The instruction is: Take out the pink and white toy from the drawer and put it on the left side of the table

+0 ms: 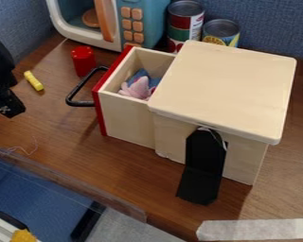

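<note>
Downward hangs gripper (10, 107), left edge, apart from drawer handle (80, 103).

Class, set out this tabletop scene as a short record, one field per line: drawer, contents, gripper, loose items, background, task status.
drawer: pulled open from the wooden box, red front, black handle
contents: pink toy beside something blue
gripper: at the picture's left edge, away from the drawer
loose items: red cylinder, yellow stick
background: toy microwave, two cans
task status: pink toy not yet out
</note>
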You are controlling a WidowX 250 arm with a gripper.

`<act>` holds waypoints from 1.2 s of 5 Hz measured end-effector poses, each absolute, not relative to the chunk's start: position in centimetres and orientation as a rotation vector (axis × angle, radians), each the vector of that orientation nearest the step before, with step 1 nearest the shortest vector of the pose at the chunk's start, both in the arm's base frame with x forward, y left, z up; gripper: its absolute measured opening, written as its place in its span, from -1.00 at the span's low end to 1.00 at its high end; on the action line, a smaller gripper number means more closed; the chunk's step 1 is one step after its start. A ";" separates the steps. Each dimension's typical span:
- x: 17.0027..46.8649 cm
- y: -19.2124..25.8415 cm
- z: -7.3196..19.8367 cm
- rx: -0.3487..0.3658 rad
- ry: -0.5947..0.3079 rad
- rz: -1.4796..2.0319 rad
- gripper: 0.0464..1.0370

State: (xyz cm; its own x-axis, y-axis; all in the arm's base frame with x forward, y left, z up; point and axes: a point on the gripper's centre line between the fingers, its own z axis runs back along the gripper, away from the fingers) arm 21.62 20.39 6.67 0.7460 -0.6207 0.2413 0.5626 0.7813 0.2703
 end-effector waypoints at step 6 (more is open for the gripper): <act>27.8 7.8 11.0 0.042 -0.422 -0.761 0.92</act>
State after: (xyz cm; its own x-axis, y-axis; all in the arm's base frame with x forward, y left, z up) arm 27.75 7.79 11.01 0.6449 -0.6764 0.3558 0.6597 0.7277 0.1878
